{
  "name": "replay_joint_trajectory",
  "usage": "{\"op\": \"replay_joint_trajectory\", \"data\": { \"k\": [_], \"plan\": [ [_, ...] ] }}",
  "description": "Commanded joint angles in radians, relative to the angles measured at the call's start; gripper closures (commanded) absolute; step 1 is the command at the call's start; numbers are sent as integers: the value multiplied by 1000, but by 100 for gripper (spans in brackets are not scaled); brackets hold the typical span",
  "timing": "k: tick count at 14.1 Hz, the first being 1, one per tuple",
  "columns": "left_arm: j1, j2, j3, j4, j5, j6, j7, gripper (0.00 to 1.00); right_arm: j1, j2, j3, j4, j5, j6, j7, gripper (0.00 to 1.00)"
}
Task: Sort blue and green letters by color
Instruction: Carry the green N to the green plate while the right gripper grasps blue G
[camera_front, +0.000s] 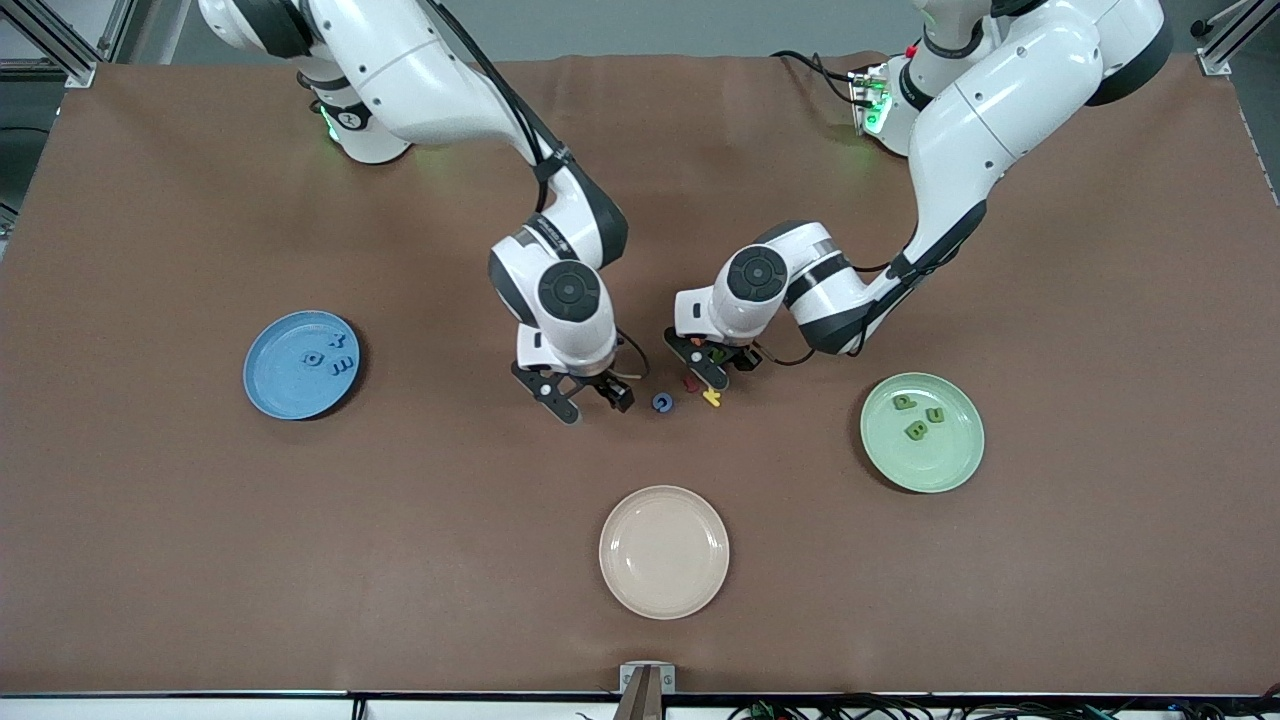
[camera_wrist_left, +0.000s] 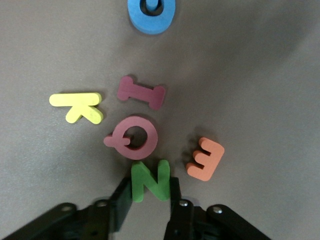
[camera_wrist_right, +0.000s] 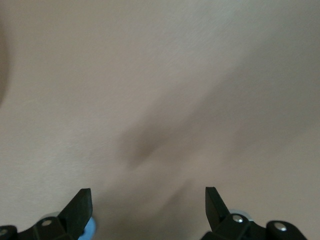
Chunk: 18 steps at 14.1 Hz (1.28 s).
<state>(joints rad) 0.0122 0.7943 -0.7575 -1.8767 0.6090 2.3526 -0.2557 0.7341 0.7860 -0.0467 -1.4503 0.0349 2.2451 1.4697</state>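
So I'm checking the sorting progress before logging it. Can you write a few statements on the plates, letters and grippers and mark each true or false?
1. The round blue plate holds three blue letters. True.
2. The round green plate is bare. False: three green letters lie on it.
3. The left gripper has its fingers on either side of the green foam letter N. True.
4. The right gripper grips the blue letter O. False: it is open over the table beside that letter.
5. The round beige plate holds the yellow letter K. False: nothing lies on it.

Right pincer (camera_wrist_right: 147, 210) spread wide, over bare brown tabletop (camera_wrist_right: 160, 90)
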Motion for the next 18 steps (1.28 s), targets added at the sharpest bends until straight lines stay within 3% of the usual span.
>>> {"op": "replay_joint_trajectory", "data": {
  "k": [1,5,9,11,15,18],
  "plan": [
    [-9,8,9,2,18,13,9,73,27,111,-10,174,0,-30,98,0],
    [15,-3,7,-5,18,7,47,76,54,238,-10,338,0,-32,260,0],
    [67,-41,-2,-13,18,-3,75,75,64,272,-10,381,0,-28,310,3],
    [133,-53,-45,-15,17,-19,90,75,67,272,-10,383,0,-30,316,6],
    [342,-53,-195,-6,17,-134,144,75,73,279,-7,383,0,-33,327,14],
    [449,-53,-230,-4,18,-177,173,75,74,280,-7,383,0,-39,333,19]
  ]
}}
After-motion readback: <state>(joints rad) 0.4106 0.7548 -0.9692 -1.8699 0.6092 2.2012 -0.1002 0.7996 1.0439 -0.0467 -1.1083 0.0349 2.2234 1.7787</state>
